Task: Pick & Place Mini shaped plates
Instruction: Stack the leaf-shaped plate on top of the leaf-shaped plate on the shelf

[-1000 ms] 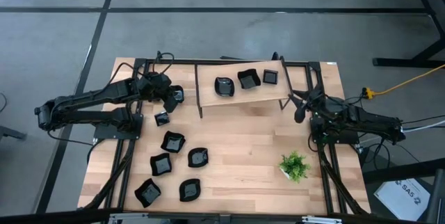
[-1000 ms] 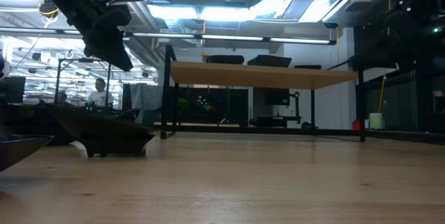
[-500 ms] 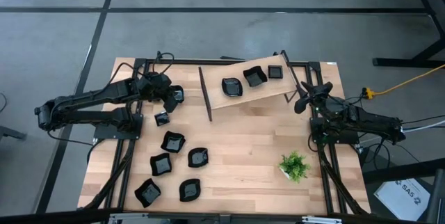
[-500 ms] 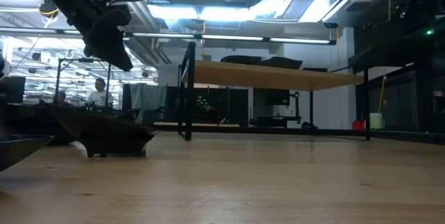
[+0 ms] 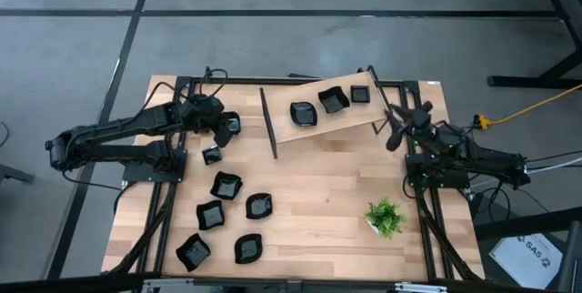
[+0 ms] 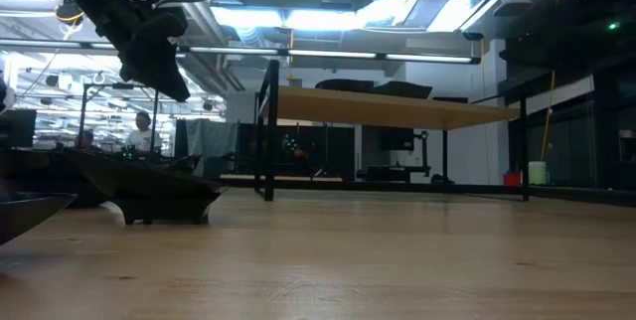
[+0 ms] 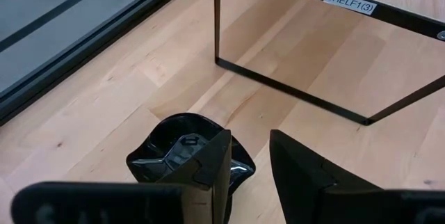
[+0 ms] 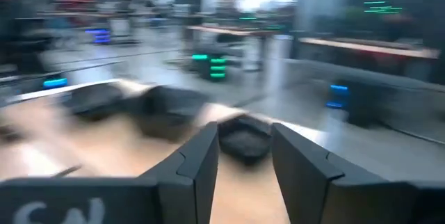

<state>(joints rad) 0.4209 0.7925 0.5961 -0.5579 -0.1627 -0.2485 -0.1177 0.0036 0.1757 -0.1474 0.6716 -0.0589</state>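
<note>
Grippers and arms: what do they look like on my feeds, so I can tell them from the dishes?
Both arms are dark, slim and jointed, with black cables along them. The left gripper and right gripper each have two flat, matte black angular fingers with stepped inner edges. White lettering is partly visible on the right wrist housing.

even overhead light — right wrist view smeared, ceiling lamps glaring.

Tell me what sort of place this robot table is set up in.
Probably a robotics lab or open workshop: a light wooden worktable on a bare grey concrete floor, ceiling strip lights over rows of distant workstations, and a person seated far behind.
</note>
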